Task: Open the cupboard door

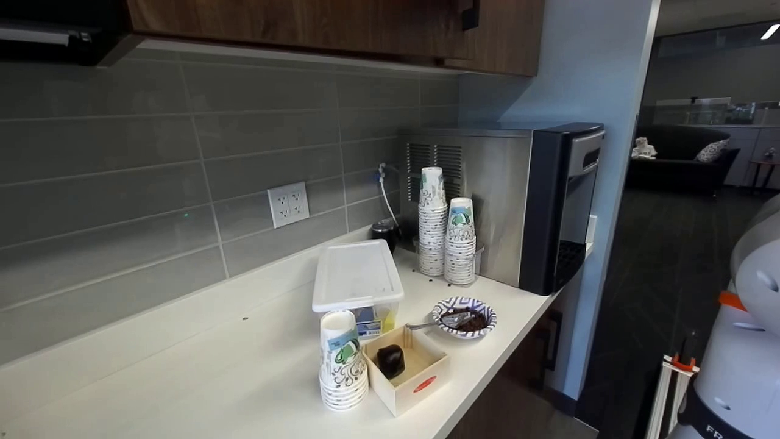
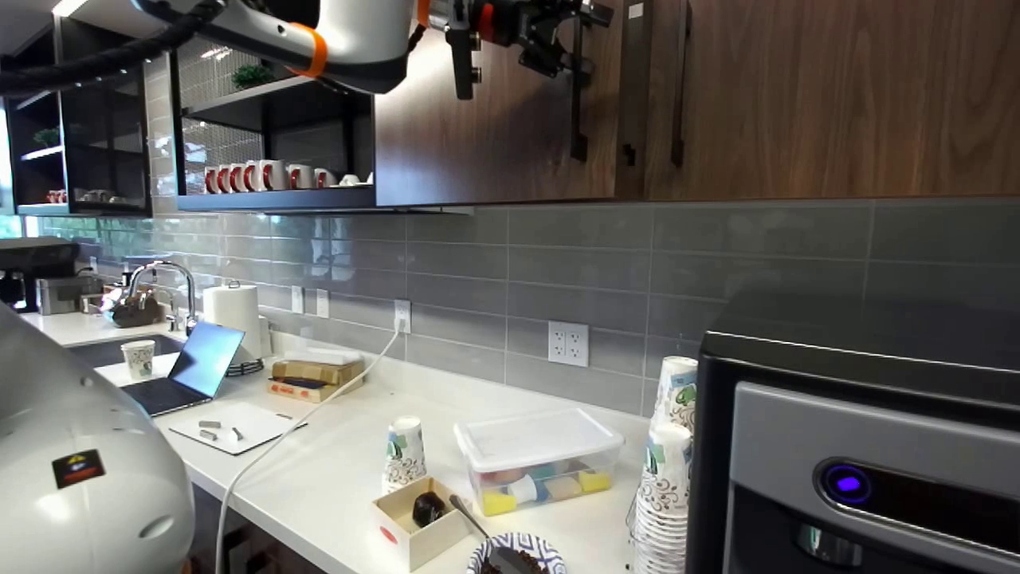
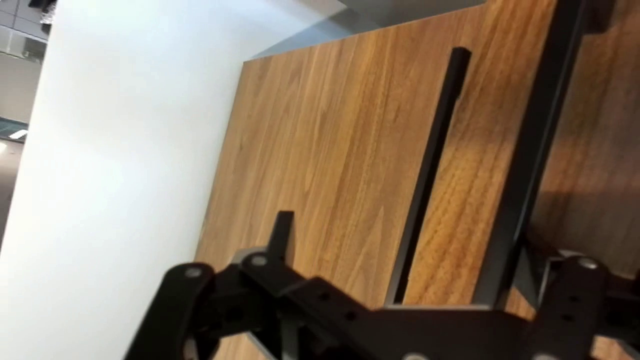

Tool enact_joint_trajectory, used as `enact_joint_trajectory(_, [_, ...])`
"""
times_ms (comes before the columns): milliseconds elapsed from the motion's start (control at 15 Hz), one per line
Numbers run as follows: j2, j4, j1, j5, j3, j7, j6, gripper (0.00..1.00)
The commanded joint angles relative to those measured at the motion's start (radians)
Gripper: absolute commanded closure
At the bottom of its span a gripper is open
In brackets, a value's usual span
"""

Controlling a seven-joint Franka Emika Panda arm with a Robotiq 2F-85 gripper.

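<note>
The brown wooden cupboard door (image 2: 494, 119) stands slightly ajar in an exterior view, with a dark gap along its right edge. Its black bar handle (image 2: 578, 112) is vertical; it also shows in the wrist view (image 3: 530, 150). My gripper (image 2: 575, 38) is at the upper part of this handle. In the wrist view my gripper (image 3: 407, 235) is open, its fingers wide apart. The handle runs between the fingers, close to the right finger, whose tip is partly hidden. The door (image 1: 304, 27) also shows from below in an exterior view, where the gripper is out of view.
A neighbouring door (image 2: 837, 96) has its own black handle (image 2: 680, 88). Below, the counter (image 2: 335, 446) holds cup stacks (image 1: 343, 366), a lidded plastic box (image 1: 358, 274), a wooden box (image 1: 420, 384) and a bowl (image 1: 487, 326). An ice machine (image 1: 487, 207) stands by the wall.
</note>
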Motion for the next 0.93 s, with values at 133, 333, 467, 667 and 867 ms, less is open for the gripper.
enact_joint_trajectory(133, [-0.152,-0.139,0.024,0.012,0.067,-0.01,-0.207,0.0])
enact_joint_trajectory(333, [-0.195,-0.187,0.053,0.015,0.11,0.0,-0.316,0.0])
enact_joint_trajectory(467, [-0.224,-0.216,0.08,0.017,0.134,0.01,-0.379,0.0])
enact_joint_trajectory(667, [-0.269,-0.244,0.12,0.019,0.169,0.018,-0.483,0.0])
enact_joint_trajectory(867, [-0.313,-0.274,0.156,0.022,0.185,0.034,-0.575,0.0])
